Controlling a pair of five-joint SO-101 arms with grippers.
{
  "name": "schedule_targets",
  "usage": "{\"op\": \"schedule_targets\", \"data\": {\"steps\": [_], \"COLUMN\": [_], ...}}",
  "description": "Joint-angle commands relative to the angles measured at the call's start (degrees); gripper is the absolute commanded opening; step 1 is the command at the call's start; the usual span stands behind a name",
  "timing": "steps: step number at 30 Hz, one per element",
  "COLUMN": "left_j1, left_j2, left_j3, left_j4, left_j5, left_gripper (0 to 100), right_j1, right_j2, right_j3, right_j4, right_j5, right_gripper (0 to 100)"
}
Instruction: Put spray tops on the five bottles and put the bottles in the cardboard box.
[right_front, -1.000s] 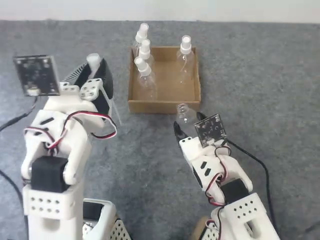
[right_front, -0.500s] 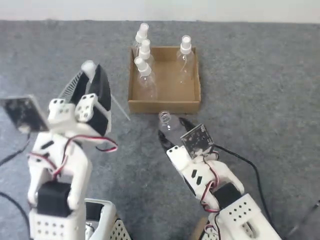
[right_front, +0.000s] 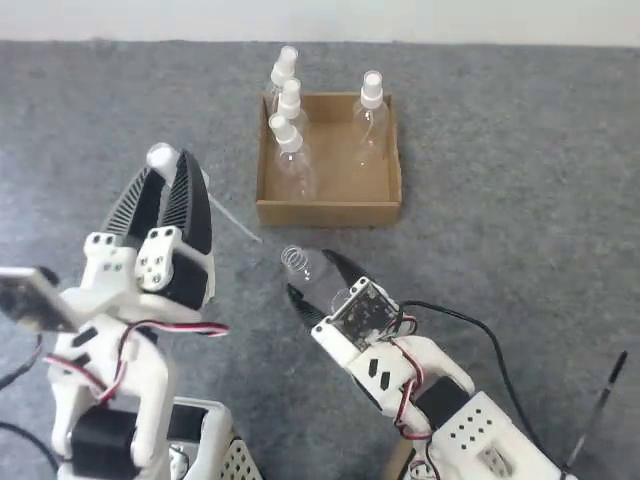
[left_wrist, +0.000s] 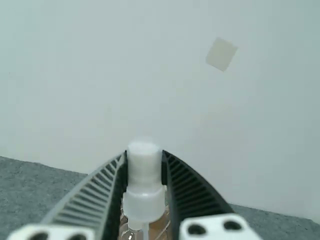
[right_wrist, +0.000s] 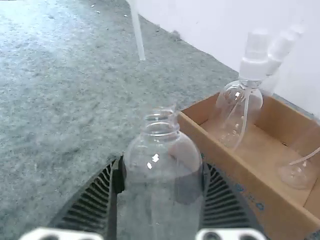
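The left tool, in the high view, is clamped on a white spray top at the left of the frame. Over the last second it has slid down and left from its earlier place, and its dip tube now slants toward the centre. The right tool grips the open bottle. It has drawn the bottle back from the front wall of the cardboard box toward the lower middle of the frame, with the neck now leaning to the upper left, toward the spray top. Top and neck are near each other but still apart. Four capped bottles stay in the box, unmoved. So this looks like the fifth and last pairing being lined up, with the top not yet on.

In the left wrist view, the left tool pinches the spray top between both fingers at the bottom centre, the top standing upright.

In the right wrist view, the right tool holds the bottle around its body at the lower centre, its mouth bare. The dip tube hangs in at the upper left over the grey surface. The box lies to the right, just beyond the bottle.
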Motion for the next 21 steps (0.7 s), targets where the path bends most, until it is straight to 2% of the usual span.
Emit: {"op": "schedule_targets", "data": {"steps": [1,7,21], "left_j1": [2.11,6.51,6.77], "left_j2": [-1.76,-3.87,-4.22], "left_j3": [0.31,2.86,7.43], "left_j4": [-1.58,-1.58,-1.85], "left_j5": [0.62,0.35,0.26], "left_gripper": [1,1,1], "right_j1": [-0.48,-0.48,-0.48], "right_j2": [-1.27,-1.45,-1.1], "right_j3": [-0.62,-0.62,0.0], "right_j4": [-1.36,-1.36,-4.62], "right_j5": [1.14,1.23,1.41], "right_gripper": [6.3,6.3,6.3]}}
